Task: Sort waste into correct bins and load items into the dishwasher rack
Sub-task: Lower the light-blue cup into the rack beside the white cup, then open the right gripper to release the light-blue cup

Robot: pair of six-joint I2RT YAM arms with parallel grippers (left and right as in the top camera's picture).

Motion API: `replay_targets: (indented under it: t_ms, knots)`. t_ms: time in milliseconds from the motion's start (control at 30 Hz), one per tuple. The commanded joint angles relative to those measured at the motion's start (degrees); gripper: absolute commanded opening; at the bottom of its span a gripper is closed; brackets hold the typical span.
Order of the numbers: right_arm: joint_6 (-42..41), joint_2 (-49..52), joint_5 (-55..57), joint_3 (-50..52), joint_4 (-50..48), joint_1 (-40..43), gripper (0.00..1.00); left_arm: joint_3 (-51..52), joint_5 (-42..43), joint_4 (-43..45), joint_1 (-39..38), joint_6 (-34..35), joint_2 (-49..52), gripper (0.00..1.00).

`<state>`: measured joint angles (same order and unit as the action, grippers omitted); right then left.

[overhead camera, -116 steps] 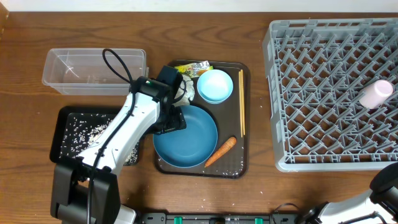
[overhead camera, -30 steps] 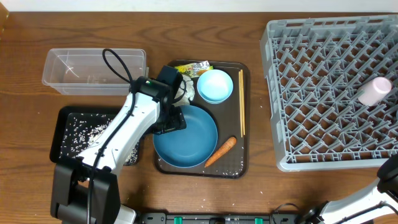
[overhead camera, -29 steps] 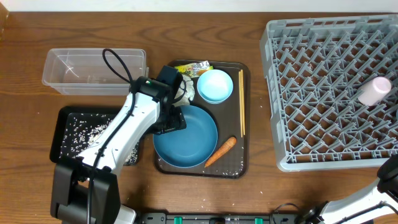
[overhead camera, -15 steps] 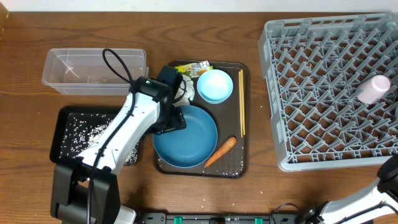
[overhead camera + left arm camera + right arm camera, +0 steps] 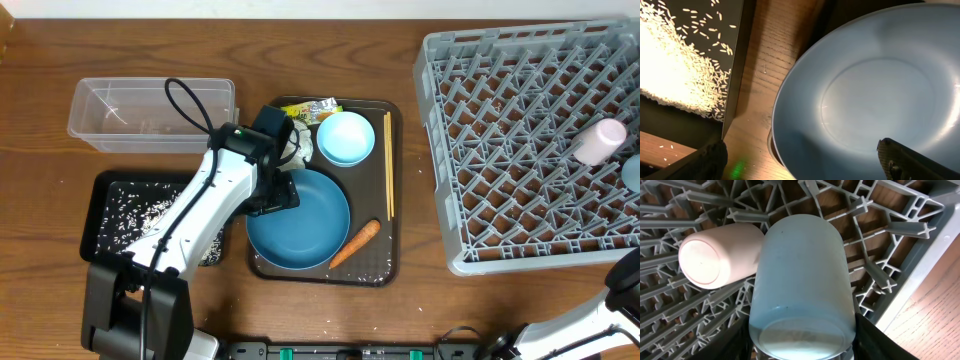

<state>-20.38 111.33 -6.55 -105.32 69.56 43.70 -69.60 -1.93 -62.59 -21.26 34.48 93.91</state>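
My left gripper [image 5: 275,190] is open over the left rim of the large dark blue bowl [image 5: 305,225]; in the left wrist view its fingers [image 5: 805,165] straddle that rim [image 5: 875,100]. My right gripper [image 5: 802,347] is shut on the light blue cup [image 5: 800,280], held above the grey dishwasher rack [image 5: 520,150] at its right edge [image 5: 633,172], next to the pale pink cup [image 5: 715,260] lying in the rack [image 5: 600,145]. On the brown tray [image 5: 370,200] are the small light blue bowl [image 5: 345,138], chopsticks [image 5: 388,165], carrot [image 5: 355,243], snack wrapper [image 5: 310,110] and a tissue [image 5: 298,148], partly hidden by my arm.
The black tray [image 5: 105,190] holds rice grains [image 5: 135,215] at the left; its wall [image 5: 737,60] shows beside the bowl. The clear tub [image 5: 150,115] stands behind it. A few rice grains lie on the brown tray's front.
The rack has shifted and turned slightly. The light blue cup has come into the overhead view at the right edge. The left arm has not moved.
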Motion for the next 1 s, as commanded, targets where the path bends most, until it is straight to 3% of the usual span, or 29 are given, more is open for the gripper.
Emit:
replay_targets:
  t_ms: [0,100,167,567,633,800,967]
  knots:
    - [-0.4,-2.4,-4.3,0.0,-1.0,-0.6,0.47,0.2,-1.1,-0.1,0.0,-0.5,-0.5,0.98]
    - [-0.4,-2.4,-2.8,0.0,-1.0,-0.6,0.71,0.2,-1.1,-0.1,0.0,-0.5,-0.5,0.98]
    - [-0.3,-2.4,-1.3,0.0,-1.0,-0.6,0.77,0.2,-1.1,-0.1,0.0,-0.5,-0.5,0.98]
    - [-0.2,-2.4,7.0,0.0,-0.4,-0.5,0.79,0.2,-1.1,-0.1,0.0,-0.5,-0.5,0.98]
    - [-0.5,-2.4,11.0,0.0,0.1,-0.4,0.75,0.2,-1.1,-0.1,0.0,-0.5,-0.5,0.98]
    - [-2.0,-2.4,13.2,0.1,1.3,1.7,0.44,0.2,-1.1,-0.1,0.0,-0.5,-0.5,0.98]
    - [-2.8,-2.4,12.1,0.1,2.2,4.8,0.33,0.2,-1.1,-0.1,0.0,-0.5,-0.5,0.98]
